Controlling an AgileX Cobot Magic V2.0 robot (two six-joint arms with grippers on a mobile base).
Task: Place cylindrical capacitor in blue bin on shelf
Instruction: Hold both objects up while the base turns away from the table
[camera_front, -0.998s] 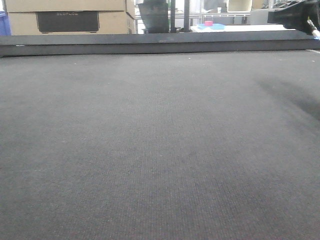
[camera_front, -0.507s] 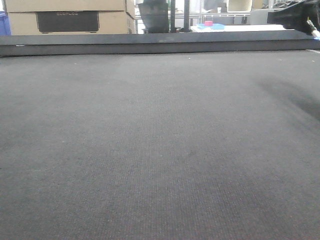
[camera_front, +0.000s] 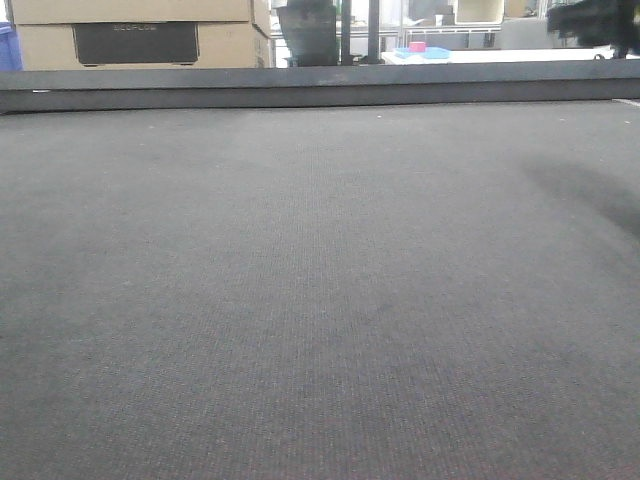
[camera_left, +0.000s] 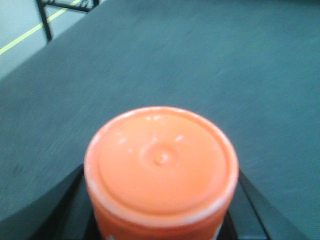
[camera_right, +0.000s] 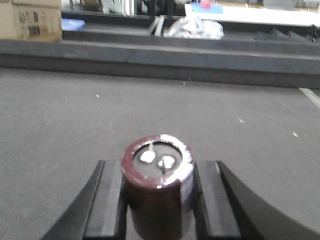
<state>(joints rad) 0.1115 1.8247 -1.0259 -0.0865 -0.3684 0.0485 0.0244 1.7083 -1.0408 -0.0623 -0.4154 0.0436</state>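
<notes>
The cylindrical capacitor (camera_right: 156, 167), a stubby dark brown cylinder with a silvery rim and two terminals on top, stands upright between the black fingers (camera_right: 111, 200) of my right gripper (camera_right: 157, 192), which is shut on it above the grey mat. In the left wrist view, my left gripper (camera_left: 161, 205) is shut on an orange-lidded round container (camera_left: 160, 160), which hides most of its fingers. The front view shows only a dark blurred part of my right arm (camera_front: 600, 20) at the top right. The blue bin and the shelf are partly in view.
A grey felt mat (camera_front: 320, 280) covers the table, with a raised dark ledge (camera_front: 320, 85) along its far edge. Cardboard boxes (camera_front: 130, 35) stand behind at the left. A crumpled clear bag (camera_right: 195, 27) and a white table with a blue tray (camera_front: 425, 52) lie beyond.
In the front view, my right arm at the top right has moved up and to the right and is now blurred. The mat looks the same.
</notes>
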